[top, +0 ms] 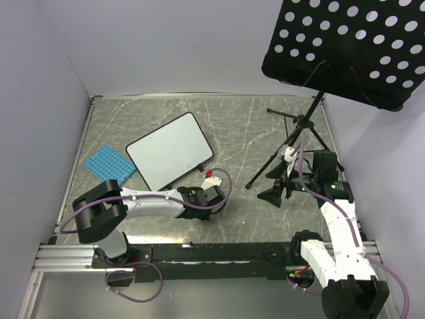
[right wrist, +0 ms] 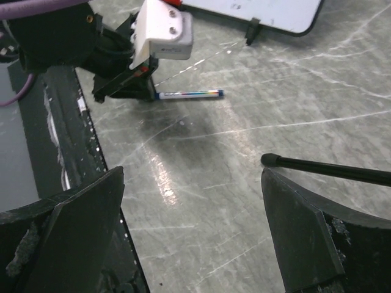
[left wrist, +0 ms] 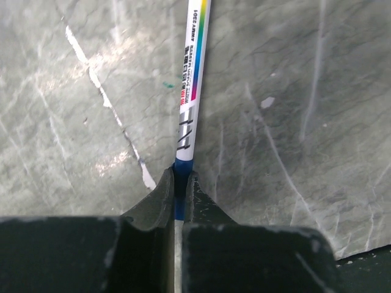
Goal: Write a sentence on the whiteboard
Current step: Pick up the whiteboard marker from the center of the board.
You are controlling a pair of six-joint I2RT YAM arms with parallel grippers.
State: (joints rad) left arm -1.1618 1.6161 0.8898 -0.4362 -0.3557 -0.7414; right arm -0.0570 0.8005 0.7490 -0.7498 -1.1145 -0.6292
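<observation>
Left fingers pinched shut on the marker's blue end; we note its barrel runs straight ahead, flat on the surface. Whiteboard lies just beyond and leftward, nearer this arm. Right fingers spread wide, empty.

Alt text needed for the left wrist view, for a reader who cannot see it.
The left gripper is shut on a slim white marker pen with a rainbow stripe and blue end, which extends away from the camera over the grey marbled tabletop. The gripper's dark fingers fill the bottom of the picture.
</observation>
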